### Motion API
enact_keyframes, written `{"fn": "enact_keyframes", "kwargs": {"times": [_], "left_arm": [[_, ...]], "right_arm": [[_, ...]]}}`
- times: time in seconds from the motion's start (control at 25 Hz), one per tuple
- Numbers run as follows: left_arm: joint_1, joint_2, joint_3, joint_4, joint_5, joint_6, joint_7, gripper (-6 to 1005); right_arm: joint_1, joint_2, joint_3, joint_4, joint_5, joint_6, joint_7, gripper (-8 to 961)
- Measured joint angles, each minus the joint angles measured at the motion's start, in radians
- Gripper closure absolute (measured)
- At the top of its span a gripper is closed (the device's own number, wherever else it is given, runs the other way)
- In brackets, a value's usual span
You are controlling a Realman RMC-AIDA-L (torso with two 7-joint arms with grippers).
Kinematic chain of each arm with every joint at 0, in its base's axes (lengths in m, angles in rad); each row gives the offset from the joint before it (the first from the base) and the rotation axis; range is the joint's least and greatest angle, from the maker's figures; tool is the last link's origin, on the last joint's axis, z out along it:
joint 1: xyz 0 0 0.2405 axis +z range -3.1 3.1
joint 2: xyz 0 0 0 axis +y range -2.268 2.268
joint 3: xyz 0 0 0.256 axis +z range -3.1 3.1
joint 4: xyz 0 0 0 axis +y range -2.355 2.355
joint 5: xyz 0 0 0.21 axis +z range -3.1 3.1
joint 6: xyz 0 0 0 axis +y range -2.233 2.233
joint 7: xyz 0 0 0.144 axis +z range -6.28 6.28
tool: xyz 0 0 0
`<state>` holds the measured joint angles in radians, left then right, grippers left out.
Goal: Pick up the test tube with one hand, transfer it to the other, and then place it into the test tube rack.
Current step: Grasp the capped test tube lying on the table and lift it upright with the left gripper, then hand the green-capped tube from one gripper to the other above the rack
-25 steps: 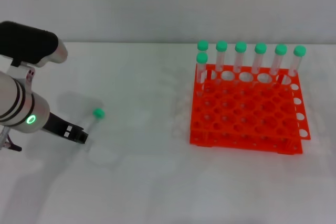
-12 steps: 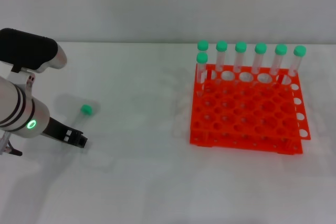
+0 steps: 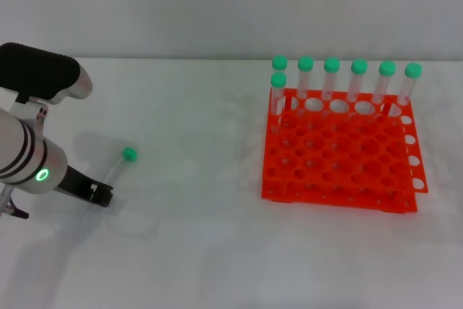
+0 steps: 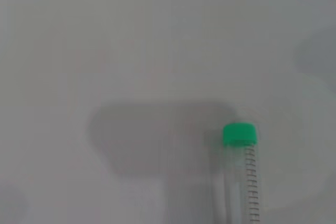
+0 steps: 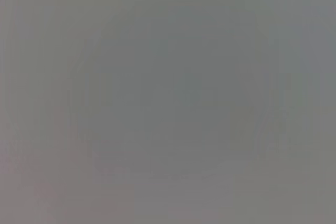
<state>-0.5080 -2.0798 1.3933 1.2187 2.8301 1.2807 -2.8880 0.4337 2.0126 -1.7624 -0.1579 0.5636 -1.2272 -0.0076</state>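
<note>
Left tool [image 3: 101, 195], low at the surface's [image 3: 188, 251] left edge, pinches the clear end of the test tube [image 3: 119, 166], green cap up and tilted; a firm, steady lift should precede the handover, the orange rack [image 3: 340, 157] well apart.

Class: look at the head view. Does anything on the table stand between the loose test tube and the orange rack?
Nothing visible does. The test tube sits at the left tool, and only bare table separates it from the test tube rack, whose back row already holds tubes.
</note>
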Motion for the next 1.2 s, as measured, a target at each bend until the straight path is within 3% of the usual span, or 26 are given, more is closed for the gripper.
{"fn": "enact_keyframes", "kwargs": {"times": [0.36, 0.88, 1.2], "left_arm": [[-0.008, 0.002, 0.001, 0.006, 0.002, 0.007, -0.004, 809], [-0.013, 0.002, 0.098, 0.171, 0.003, -0.076, 0.005, 809], [-0.016, 0.001, 0.179, 0.187, 0.003, -0.192, 0.006, 810]], "right_arm": [[-0.003, 0.0, 0.0, -0.005, 0.002, 0.0, 0.0, 67], [-0.013, 0.0, 0.001, -0.013, 0.002, -0.002, 0.011, 68], [-0.027, -0.005, -0.009, -0.037, -0.023, -0.026, 0.115, 68]]}}
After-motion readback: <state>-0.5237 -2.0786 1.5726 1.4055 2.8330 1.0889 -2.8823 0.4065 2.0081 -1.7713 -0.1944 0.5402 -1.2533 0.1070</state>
